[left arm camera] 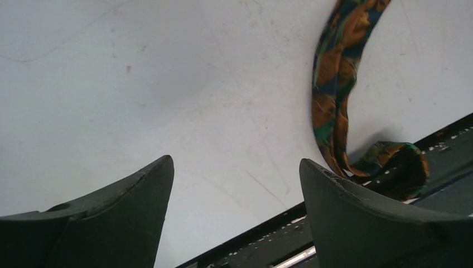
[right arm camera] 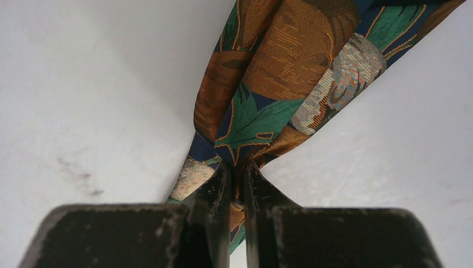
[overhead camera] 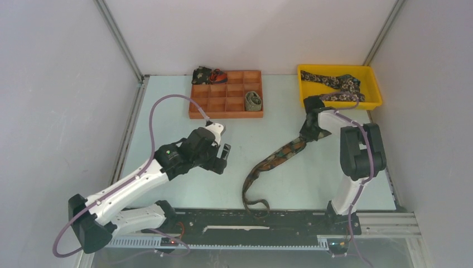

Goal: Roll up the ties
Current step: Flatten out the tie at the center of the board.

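Observation:
A brown, green and blue patterned tie trails across the table from its wide end near the yellow bin down to a curl at the near edge. My right gripper is shut on the wide end, bunching the fabric between its fingers. To the left of the tie my left gripper hangs open above bare table, its fingers wide apart with nothing between them. One olive rolled tie sits in a compartment of the orange tray. Another dark floral tie lies in the yellow bin.
The orange compartment tray stands at the back centre, with a dark rolled bundle at its top left corner. At the back right is the yellow bin. A black rail runs along the near edge.

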